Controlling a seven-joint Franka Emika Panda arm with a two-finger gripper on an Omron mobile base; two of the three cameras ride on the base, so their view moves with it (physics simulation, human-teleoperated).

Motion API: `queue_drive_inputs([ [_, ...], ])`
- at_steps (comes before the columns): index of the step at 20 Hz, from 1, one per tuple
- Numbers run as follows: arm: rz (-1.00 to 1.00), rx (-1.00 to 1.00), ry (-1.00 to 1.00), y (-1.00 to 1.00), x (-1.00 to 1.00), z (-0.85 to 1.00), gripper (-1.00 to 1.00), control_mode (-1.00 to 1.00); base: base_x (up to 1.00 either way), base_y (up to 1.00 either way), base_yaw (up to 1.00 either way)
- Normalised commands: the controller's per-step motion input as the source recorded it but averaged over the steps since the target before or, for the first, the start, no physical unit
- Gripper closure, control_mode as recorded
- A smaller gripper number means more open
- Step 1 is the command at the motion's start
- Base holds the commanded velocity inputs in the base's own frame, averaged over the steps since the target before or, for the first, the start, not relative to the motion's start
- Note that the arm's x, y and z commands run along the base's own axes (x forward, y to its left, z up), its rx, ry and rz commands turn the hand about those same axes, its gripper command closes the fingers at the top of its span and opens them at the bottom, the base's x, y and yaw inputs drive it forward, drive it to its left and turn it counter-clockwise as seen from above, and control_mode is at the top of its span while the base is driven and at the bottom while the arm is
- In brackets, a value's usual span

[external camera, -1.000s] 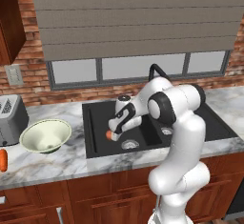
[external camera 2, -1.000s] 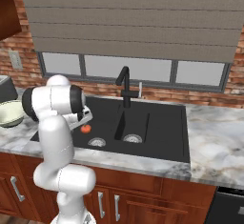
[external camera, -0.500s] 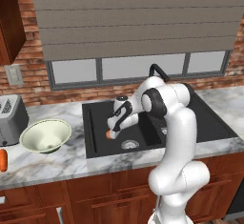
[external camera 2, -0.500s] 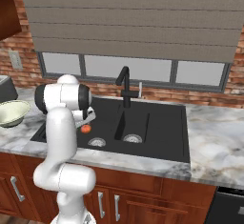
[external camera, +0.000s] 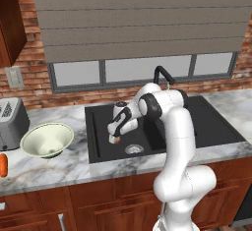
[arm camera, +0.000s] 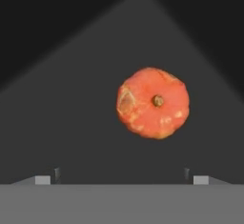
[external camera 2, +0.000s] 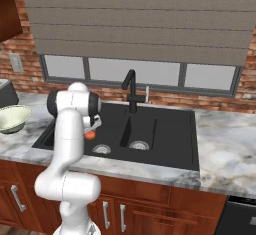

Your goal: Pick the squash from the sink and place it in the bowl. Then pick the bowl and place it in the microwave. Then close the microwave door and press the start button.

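The squash (arm camera: 152, 102), a small round orange lump, lies on the floor of the left basin of the black sink (external camera: 206, 122). In the base views the squash (external camera: 114, 139) (external camera 2: 90, 135) sits just under the hand. My gripper (external camera: 118, 130) (external camera 2: 93, 125) (arm camera: 121, 174) hangs right above it, open, with nothing between its fingers. The squash shows a little right of centre between the fingertips (arm camera: 56, 173). The cream bowl (external camera: 47, 139) (external camera 2: 11, 118) stands on the counter left of the sink (external camera 2: 170, 129). The microwave and its door are out of view.
A dark curved faucet (external camera: 162, 72) (external camera 2: 131, 86) rises behind the sink's divider. A grey toaster (external camera: 11, 122) stands at the far left, behind the bowl. A longer orange-red vegetable (external camera: 4, 165) lies at the counter's left front edge. Marble counter (external camera 2: 225, 149) runs right of the sink.
The hand has gone down and a little left into the left basin, closer to the squash. Its jaws stay open. The squash and bowl have not moved.
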Motion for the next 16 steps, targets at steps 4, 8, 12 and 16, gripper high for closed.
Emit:
queue_drive_inputs([
  [4, 0.0, 0.0, 0.02, 0.19, 0.48, -0.39, -1.0, -1.0, 0.0, 0.0, 0.0],
  [8, 0.0, 0.0, 0.02, 0.13, 0.45, -0.39, -1.0, -1.0, 0.0, 0.0, 0.0],
  [12, 0.0, 0.0, 0.03, 0.04, 0.49, -0.31, -1.0, -1.0, 0.0, 0.0, 0.0],
  [16, 0.0, 0.0, 0.01, 0.0, 0.27, -0.2, 1.0, -1.0, 0.0, 0.0, 0.0],
])
